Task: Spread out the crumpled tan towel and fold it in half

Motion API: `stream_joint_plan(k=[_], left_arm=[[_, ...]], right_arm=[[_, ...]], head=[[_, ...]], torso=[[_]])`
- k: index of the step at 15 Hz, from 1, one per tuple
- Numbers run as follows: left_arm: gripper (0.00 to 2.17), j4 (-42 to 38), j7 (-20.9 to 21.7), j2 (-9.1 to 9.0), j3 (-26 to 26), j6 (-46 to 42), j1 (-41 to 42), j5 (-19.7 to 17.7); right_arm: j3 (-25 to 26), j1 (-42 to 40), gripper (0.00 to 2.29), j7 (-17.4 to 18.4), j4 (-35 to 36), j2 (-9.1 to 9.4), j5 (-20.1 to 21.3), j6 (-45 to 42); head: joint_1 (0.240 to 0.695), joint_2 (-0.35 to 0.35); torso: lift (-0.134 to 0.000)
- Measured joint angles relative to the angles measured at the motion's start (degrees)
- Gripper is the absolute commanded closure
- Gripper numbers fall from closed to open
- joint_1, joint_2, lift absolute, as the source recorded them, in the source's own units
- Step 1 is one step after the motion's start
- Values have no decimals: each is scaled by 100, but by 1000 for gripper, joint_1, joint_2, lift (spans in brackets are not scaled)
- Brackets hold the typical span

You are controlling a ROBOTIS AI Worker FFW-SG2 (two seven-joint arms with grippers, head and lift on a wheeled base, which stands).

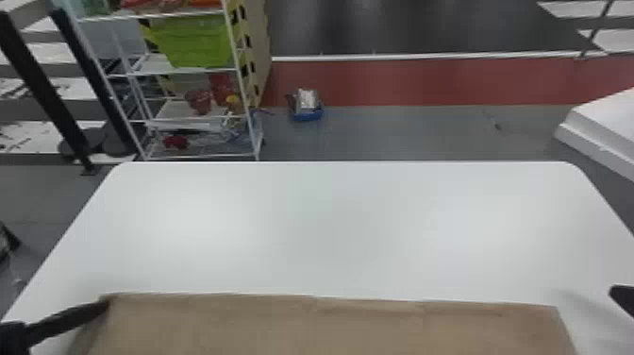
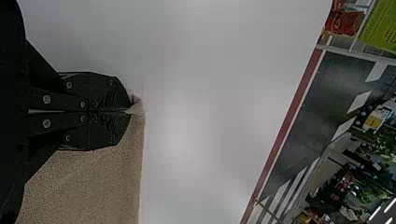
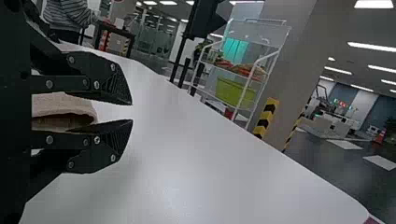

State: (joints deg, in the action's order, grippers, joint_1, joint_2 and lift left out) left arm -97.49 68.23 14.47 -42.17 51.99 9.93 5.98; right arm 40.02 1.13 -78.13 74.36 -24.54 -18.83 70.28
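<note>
Spreading, seemingly near done | tan towel (image 1: 330, 325) broad across white table (image 1: 330, 226) | left gripper (image 2: 130, 112) pinching far left corner | right gripper (image 3: 132, 112) parted, beside right edge | next: likely settle corner, then fold

Table (image 1: 330, 226) common to all views

Soft, pale glare across the white tabletop (image 1: 330, 212); faint, diffuse shadows; bright ceiling lights (image 3: 371, 47) overhead
</note>
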Motion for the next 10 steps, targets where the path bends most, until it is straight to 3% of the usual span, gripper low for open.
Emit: stream_joint_plan(k=[5,10], left_arm=[[1355,9,9,-2,-25,-14,-8,-7],[1359,-8,56,-12,-36,-18,8,-17]], right_arm=[[-48,-37,883,0,22,-83,36,29],[-484,-455,883,0,765,-23,145,282]], head=[[695,68],[695,117]], torso=[[-124],[-124]])
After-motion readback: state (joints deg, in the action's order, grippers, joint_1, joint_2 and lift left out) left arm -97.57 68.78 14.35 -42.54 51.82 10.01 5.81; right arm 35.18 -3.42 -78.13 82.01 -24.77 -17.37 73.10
